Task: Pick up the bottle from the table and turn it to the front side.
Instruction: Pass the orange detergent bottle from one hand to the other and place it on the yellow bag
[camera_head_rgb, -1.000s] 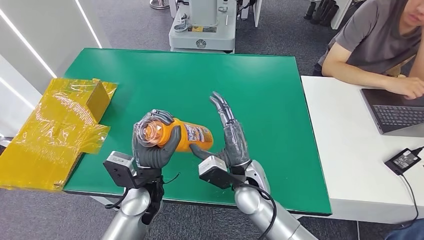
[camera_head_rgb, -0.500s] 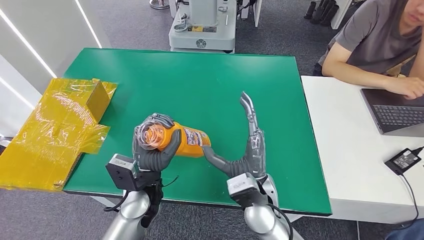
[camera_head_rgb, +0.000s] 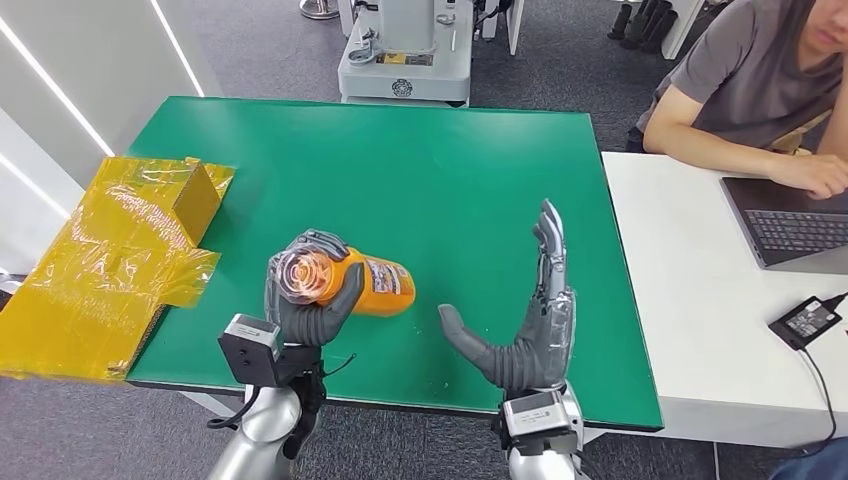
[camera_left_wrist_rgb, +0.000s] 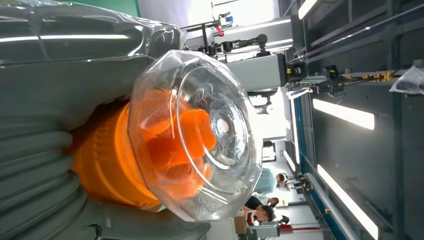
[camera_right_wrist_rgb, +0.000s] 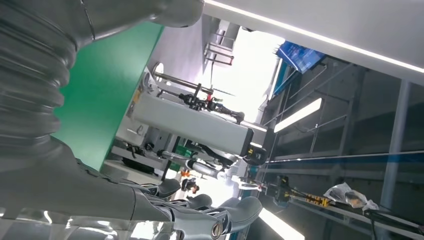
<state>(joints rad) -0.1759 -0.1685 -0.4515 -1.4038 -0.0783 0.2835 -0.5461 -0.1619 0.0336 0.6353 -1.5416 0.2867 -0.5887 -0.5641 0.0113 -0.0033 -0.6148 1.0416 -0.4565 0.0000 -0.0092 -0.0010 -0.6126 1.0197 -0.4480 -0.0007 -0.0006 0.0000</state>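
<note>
An orange bottle (camera_head_rgb: 375, 287) with a clear cap (camera_head_rgb: 303, 273) lies on its side above the green table (camera_head_rgb: 360, 160), cap end toward me. My left hand (camera_head_rgb: 310, 300) grips it around the cap end. In the left wrist view the clear cap (camera_left_wrist_rgb: 200, 135) over the orange neck sits in the grey hand (camera_left_wrist_rgb: 55, 150). My right hand (camera_head_rgb: 525, 320) stands open to the right of the bottle, fingers straight up, thumb pointing toward it, not touching it. The right wrist view looks past that hand (camera_right_wrist_rgb: 75, 165).
A yellow film-wrapped box (camera_head_rgb: 120, 250) sits at the table's left edge. To the right stands a white table (camera_head_rgb: 690, 300) with a laptop (camera_head_rgb: 790, 225) and a power adapter (camera_head_rgb: 808, 318). A person (camera_head_rgb: 750, 90) sits there. A grey machine base (camera_head_rgb: 405, 55) stands beyond the table.
My right hand has let go of the bottle's base and swung away to the right, fingers now pointing up. The left hand keeps its grip on the bottle.
</note>
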